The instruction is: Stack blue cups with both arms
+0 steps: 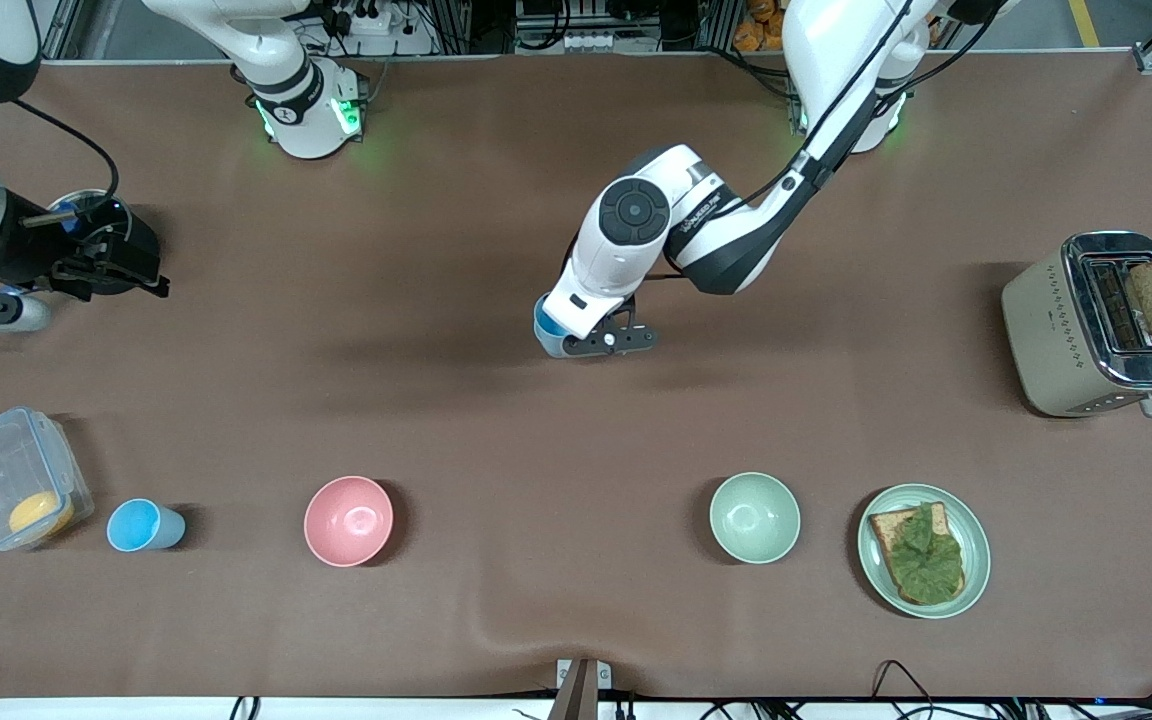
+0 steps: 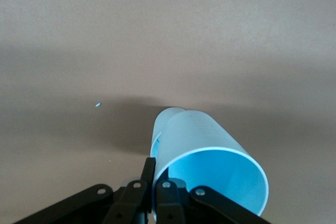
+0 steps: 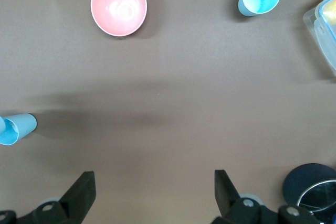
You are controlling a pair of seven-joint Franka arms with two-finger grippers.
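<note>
Left hand [image 1: 604,340] pinches rim of 1 blue cup [image 1: 548,332] mid-worktop; thin rim grip risks tilt, slip. Right hand [image 3: 152,192] spread, waiting; second blue cup [image 1: 143,525] untouched.

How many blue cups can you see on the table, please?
3: one cup stands between the clear box and pink bowl; another cup is held by the left tool mid-table, with the third just beneath it.
</note>
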